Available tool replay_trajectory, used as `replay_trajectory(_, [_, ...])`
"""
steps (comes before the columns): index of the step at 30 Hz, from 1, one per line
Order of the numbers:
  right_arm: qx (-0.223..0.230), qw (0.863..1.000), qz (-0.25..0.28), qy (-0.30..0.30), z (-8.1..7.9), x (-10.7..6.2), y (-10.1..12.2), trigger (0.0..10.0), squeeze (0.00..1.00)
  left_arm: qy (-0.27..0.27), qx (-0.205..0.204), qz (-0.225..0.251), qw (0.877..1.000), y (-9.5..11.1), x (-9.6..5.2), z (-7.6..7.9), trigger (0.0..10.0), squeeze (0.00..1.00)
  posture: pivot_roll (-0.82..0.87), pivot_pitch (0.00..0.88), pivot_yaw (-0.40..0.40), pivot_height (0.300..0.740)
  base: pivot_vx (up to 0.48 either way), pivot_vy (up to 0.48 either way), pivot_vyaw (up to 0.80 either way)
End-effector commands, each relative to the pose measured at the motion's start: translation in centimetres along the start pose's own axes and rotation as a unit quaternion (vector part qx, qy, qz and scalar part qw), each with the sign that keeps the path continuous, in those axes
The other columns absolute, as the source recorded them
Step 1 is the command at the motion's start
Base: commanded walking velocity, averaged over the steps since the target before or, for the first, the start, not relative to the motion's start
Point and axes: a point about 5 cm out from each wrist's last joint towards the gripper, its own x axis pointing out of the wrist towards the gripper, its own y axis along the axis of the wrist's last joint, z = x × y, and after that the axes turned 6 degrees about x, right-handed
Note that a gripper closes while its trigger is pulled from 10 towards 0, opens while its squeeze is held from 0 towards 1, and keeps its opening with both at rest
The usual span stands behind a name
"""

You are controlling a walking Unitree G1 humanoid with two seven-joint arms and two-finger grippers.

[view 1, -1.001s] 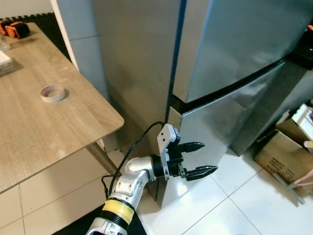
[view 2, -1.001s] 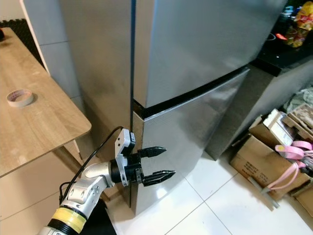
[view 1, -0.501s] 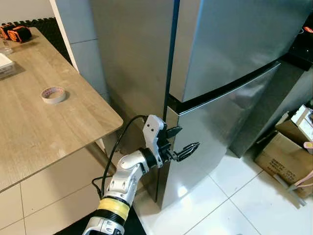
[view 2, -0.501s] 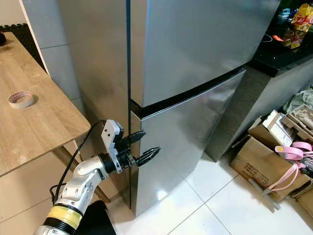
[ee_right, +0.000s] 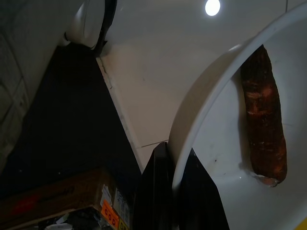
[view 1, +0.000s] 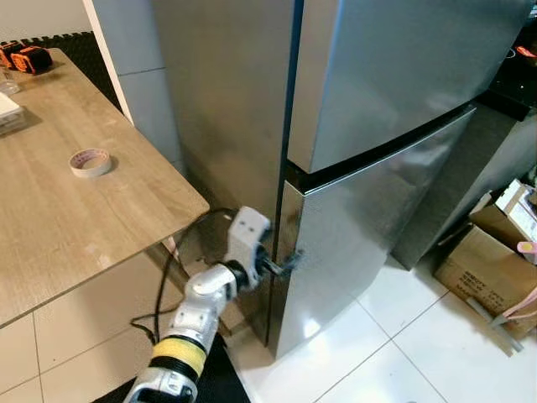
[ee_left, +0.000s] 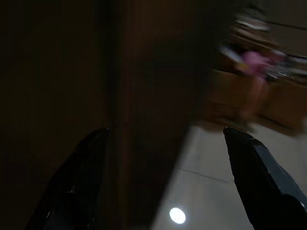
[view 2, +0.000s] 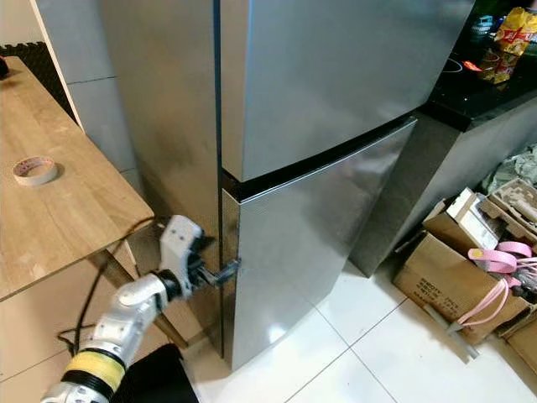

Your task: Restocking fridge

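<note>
Now the left gripper (view 1: 285,265) sits at the left edge of the lower door (view 1: 369,227) of the steel fridge (view 2: 319,126), just under the dark seam that divides it from the upper door (view 1: 394,67). Its two black fingers (ee_left: 86,177) are spread apart, one on either side of the door's edge as the left wrist view shows it, though that picture is dark and blurred, so I cannot tell whether they press on the metal. Both doors look closed. A black cable (view 1: 172,269) loops from the silver arm (view 1: 197,315) back toward the robot.

To the left stands a wooden table (view 1: 50,210) with a roll of tape (view 1: 91,161) lying flat on it, and an orange and black object (view 1: 25,57) at its far end. To the right of the fridge, on the white tiled floor (view 2: 377,353), are cardboard boxes (view 2: 440,273) with something pink (view 2: 495,260) draped over them, below a dark counter (view 2: 482,88).

The right gripper (ee_right: 173,191) is pinched on the rim of a white bowl (ee_right: 211,96), one finger (ee_right: 156,187) outside the wall and the other inside. A reddish-brown, carrot-like vegetable (ee_right: 264,117) lies inside the bowl against its wall.
</note>
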Motion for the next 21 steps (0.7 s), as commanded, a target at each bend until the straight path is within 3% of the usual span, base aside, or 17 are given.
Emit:
replay_trajectory(1, [0.0, 1.0, 0.0, -0.004, 0.2, 0.0, 0.0, 10.0, 0.0, 0.008, 0.014, -0.001, 1.0, 0.2, 0.1, -0.3, 10.0, 0.0, 0.04, 0.034, -0.068, 0.74, 0.0, 0.0, 0.0])
replay_trajectory(4, [0.001, 1.0, 0.001, -0.004, 0.2, 0.0, 0.0, 10.0, 0.0, 0.057, 0.013, 0.035, 0.998, 1.6, 0.4, -1.5, 10.0, 0.0, 0.04, 0.034, -0.066, 0.74, 0.0, 0.0, 0.0])
replay_trajectory(6, [0.001, 1.0, 0.001, -0.004, 0.2, 0.0, 0.0, 10.0, 0.0, 0.051, 0.0, 0.073, 0.996, 2.7, 0.8, -1.3, 10.0, 0.0, 0.04, 0.033, -0.069, 0.74, 0.0, 0.0, 0.0])
replay_trajectory(11, [0.001, 1.0, 0.001, -0.005, 0.2, 0.0, 0.0, 10.0, 0.0, 0.037, -0.007, 0.105, 0.994, 3.7, 1.2, -0.8, 10.0, 0.0, 0.04, 0.033, -0.069, 0.74, 0.0, 0.0, 0.0])
replay_trajectory(15, [0.001, 1.0, 0.001, -0.006, 0.3, 0.0, 0.1, 10.0, 0.0, -0.032, -0.027, 0.137, 0.99, 4.8, 2.1, 1.0, 10.0, 0.0, 0.04, 0.031, -0.072, 0.74, 0.0, 0.0, 0.0])
replay_trajectory(21, [0.002, 1.0, 0.001, -0.007, 0.3, 0.0, 0.0, 10.0, 0.0, -0.09, -0.029, 0.14, 0.986, 4.9, 2.3, 2.2, 10.0, 0.0, 0.03, 0.031, -0.071, 0.74, 0.0, 0.0, 0.0])
